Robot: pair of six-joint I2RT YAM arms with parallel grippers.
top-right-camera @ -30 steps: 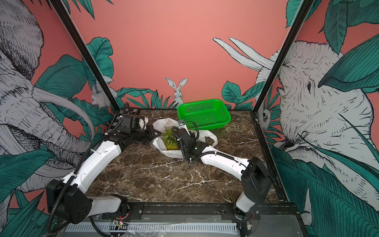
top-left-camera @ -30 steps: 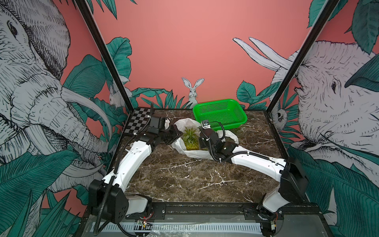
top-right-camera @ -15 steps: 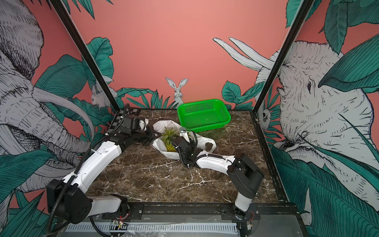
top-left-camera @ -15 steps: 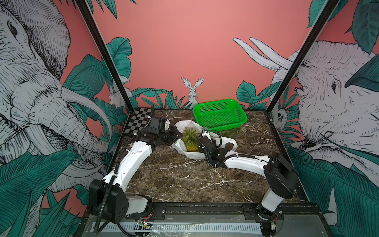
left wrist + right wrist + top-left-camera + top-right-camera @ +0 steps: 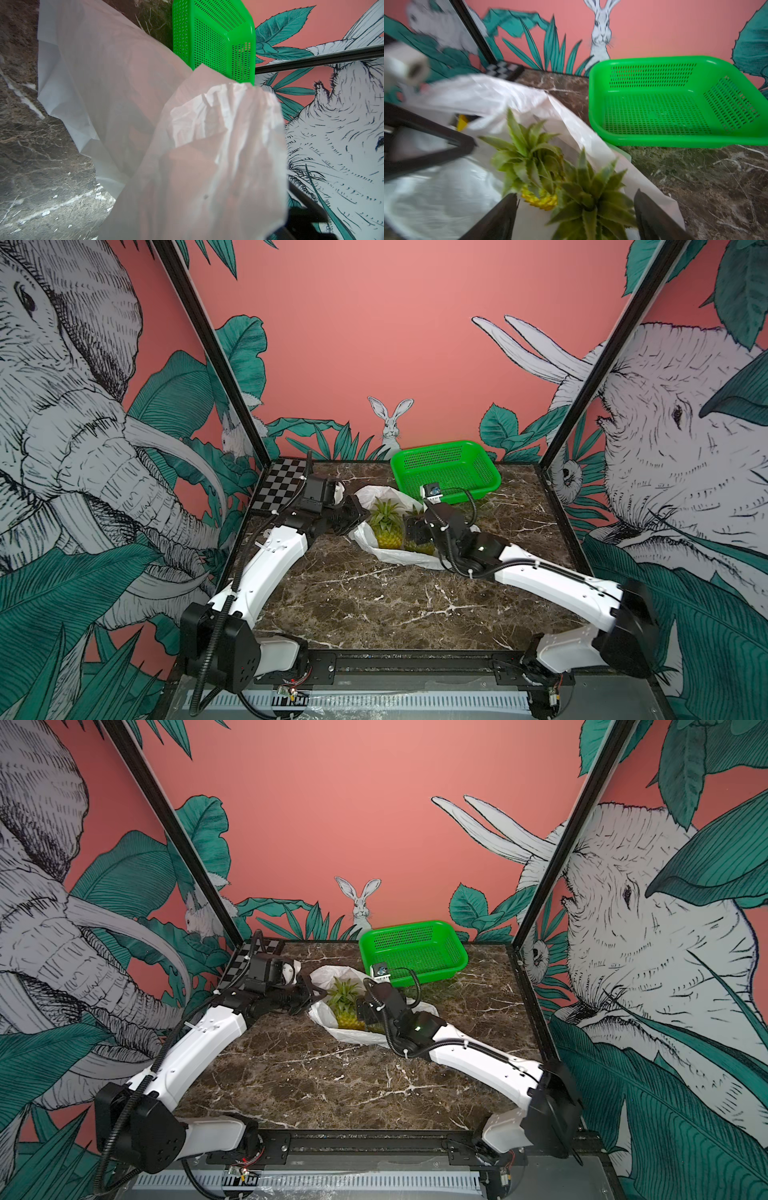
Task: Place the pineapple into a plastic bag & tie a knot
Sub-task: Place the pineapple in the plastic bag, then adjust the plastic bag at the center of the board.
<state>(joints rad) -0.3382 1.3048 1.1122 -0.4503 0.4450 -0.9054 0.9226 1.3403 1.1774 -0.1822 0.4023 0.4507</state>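
The white plastic bag [image 5: 399, 558] [image 5: 353, 1035] lies open on the marble table in both top views. Two pineapples stand inside it. One pineapple [image 5: 386, 526] [image 5: 344, 1002] [image 5: 529, 155] stands free. My right gripper [image 5: 415, 531] [image 5: 366, 1013] [image 5: 575, 194] is open, its black fingers either side of the other pineapple's [image 5: 591, 205] green crown. My left gripper [image 5: 358, 512] [image 5: 318, 996] is shut on the bag's raised edge. Bag film [image 5: 207, 145] covers the left jaws in the left wrist view. No knot is in view.
A green perforated basket [image 5: 446, 468] [image 5: 411, 952] [image 5: 675, 99] [image 5: 207, 37] stands just behind the bag, near the back wall. A checkerboard plate [image 5: 282, 485] lies in the back left corner. Black frame posts stand at the table's back corners.
My right gripper's jaws have spread wide, letting go of the second pineapple inside the bag. The right arm folded inward, then stretched out again. The left arm kept its hold.
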